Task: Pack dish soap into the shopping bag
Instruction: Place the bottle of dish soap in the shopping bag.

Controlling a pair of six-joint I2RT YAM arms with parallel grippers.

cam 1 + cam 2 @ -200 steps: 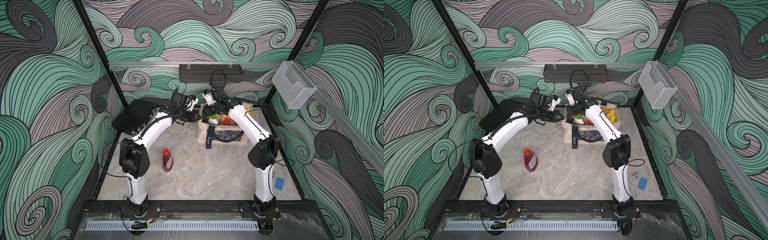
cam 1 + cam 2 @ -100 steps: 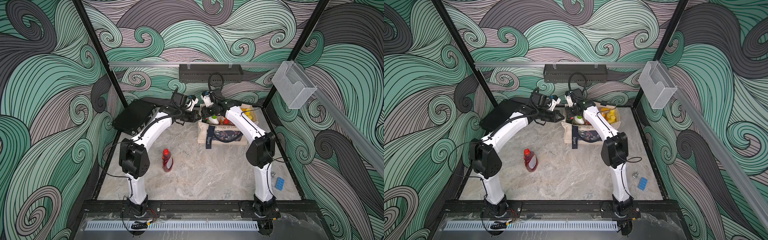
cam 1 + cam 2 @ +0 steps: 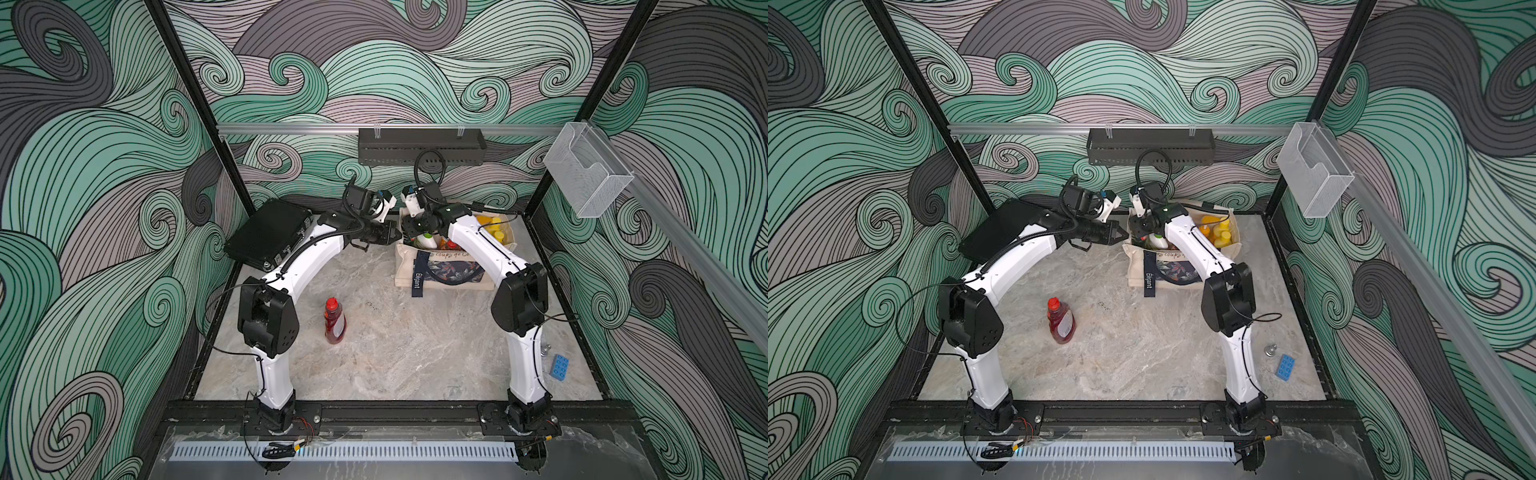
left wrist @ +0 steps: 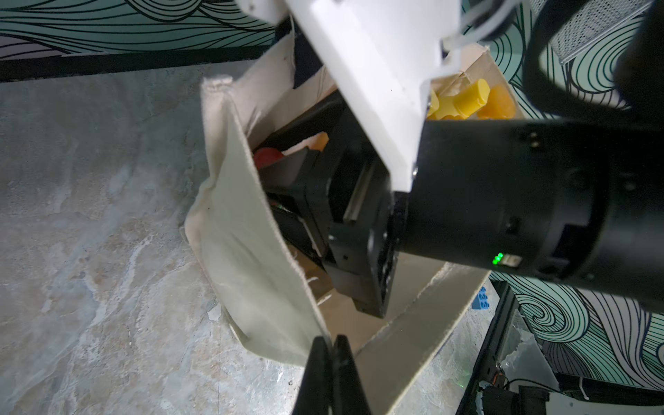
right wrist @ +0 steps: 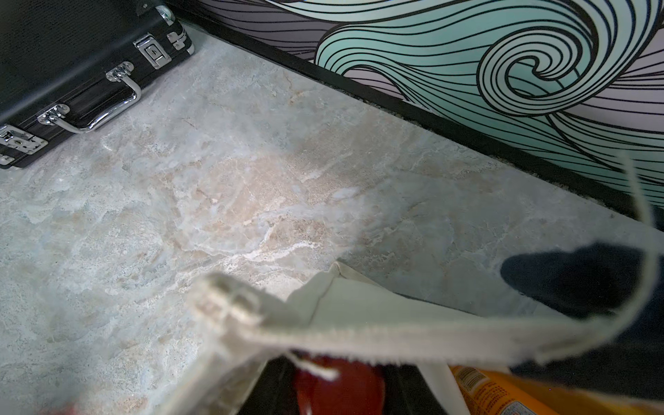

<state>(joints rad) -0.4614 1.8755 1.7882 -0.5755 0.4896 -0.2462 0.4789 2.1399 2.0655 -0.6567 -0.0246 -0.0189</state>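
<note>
The shopping bag (image 3: 405, 270) (image 3: 1136, 270), a cream tote, stands open at the back right. My left gripper (image 4: 332, 343) (image 3: 397, 237) is shut on a corner of its rim (image 4: 251, 251) and holds that side up. My right gripper (image 3: 413, 230) (image 3: 1142, 228) is down inside the bag's left end. Its dark fingers (image 5: 269, 391) are closed around a red cap (image 5: 339, 391) of a bottle. A white green-capped bottle (image 3: 426, 240) and orange yellow-capped bottles (image 3: 494, 230) (image 4: 470, 95) stand in the bag. A red dish soap bottle (image 3: 335, 322) (image 3: 1061, 322) stands on the table near the left arm.
A black hard case (image 3: 270, 232) (image 5: 54, 54) leans at the back left. A blue brick (image 3: 559, 366) and a small metal piece (image 3: 1271, 350) lie near the right arm's base. A wire basket (image 3: 586, 174) and a dark shelf (image 3: 422, 145) hang on the walls.
The right arm has shifted a little to the left, bringing its gripper to the bag's left end. The left arm and the red bottle have not moved.
</note>
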